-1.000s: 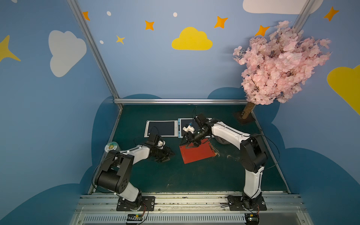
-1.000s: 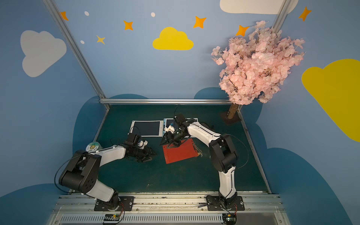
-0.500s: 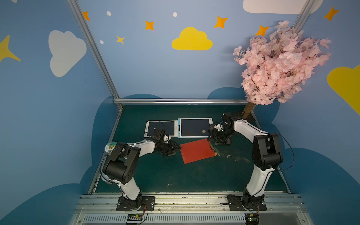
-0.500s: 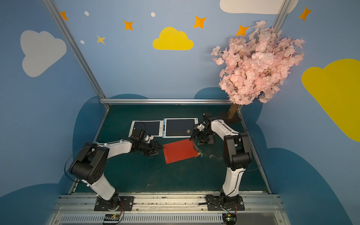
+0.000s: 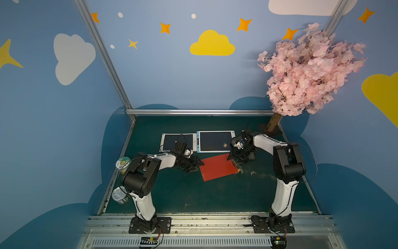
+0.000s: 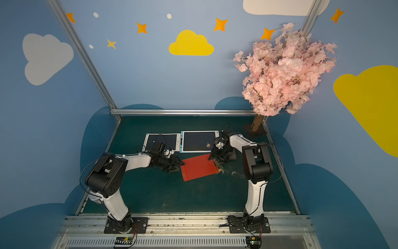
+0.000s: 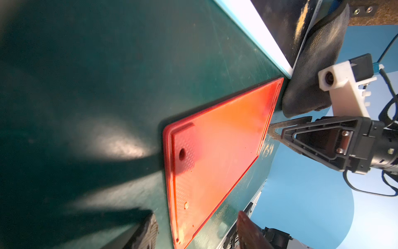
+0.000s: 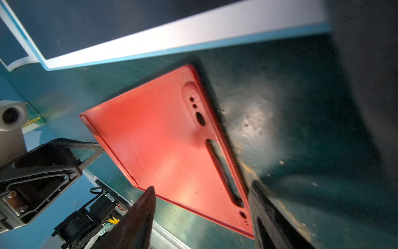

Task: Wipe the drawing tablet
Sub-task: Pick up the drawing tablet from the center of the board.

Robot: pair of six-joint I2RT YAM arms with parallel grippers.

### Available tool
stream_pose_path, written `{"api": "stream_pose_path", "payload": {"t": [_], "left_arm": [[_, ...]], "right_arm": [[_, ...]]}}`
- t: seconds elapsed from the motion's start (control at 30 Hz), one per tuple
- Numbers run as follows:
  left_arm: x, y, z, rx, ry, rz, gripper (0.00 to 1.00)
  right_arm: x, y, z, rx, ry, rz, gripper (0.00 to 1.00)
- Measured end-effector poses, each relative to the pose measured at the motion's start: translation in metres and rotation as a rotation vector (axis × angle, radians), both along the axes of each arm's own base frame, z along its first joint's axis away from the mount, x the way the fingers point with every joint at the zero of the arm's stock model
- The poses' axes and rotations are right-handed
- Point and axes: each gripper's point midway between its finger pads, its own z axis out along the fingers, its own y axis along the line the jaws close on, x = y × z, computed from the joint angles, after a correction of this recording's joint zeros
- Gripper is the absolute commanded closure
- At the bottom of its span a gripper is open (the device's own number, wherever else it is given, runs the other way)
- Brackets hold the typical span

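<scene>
Right wrist view has my right tool (image 8: pixel 203 185) with jaws well apart and empty over one end of the red board (image 8: pixel 163 140), and the left tool (image 5: pixel 192 166) just off the board's other end is spread and empty too. The drawing tablet (image 5: pixel 215 141) lies flat just beyond the right tool, an orange smudge (image 5: pixel 225 144) on the screen corner nearest it, so I'd call the wipe unfinished. Dark cloth (image 5: pixel 251 155) sits right beside the right tool; next I reckon both tools need to grip the red board and lift it.

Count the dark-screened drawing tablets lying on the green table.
2. The white-framed tablet lies at the back; the blue-edged tablet lies close beside it, to the robot's right. The red board may be a third, face down.
</scene>
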Motion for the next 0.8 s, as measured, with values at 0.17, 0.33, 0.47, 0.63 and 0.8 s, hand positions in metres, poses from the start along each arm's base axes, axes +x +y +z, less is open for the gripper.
{"api": "stream_pose_path", "payload": {"t": [0.17, 0.33, 0.47, 0.63, 0.8], "left_arm": [[0.002, 0.004, -0.001, 0.003, 0.005, 0.011, 0.40], [0.006, 0.014, 0.000, 0.025, 0.001, 0.041, 0.40], [0.013, 0.025, -0.001, 0.063, -0.021, 0.075, 0.40], [0.017, 0.032, -0.001, 0.091, -0.037, 0.093, 0.40], [0.015, 0.023, 0.000, 0.072, -0.052, 0.065, 0.40]], "right_arm": [[-0.007, 0.013, 0.001, 0.061, -0.017, 0.030, 0.39], [-0.022, 0.021, 0.008, 0.143, 0.003, 0.002, 0.45], [-0.022, 0.032, 0.038, 0.246, -0.016, -0.046, 0.48], [-0.003, 0.057, 0.111, 0.485, -0.163, -0.037, 0.52], [-0.025, 0.096, 0.164, 0.731, -0.166, 0.115, 0.53]]}}
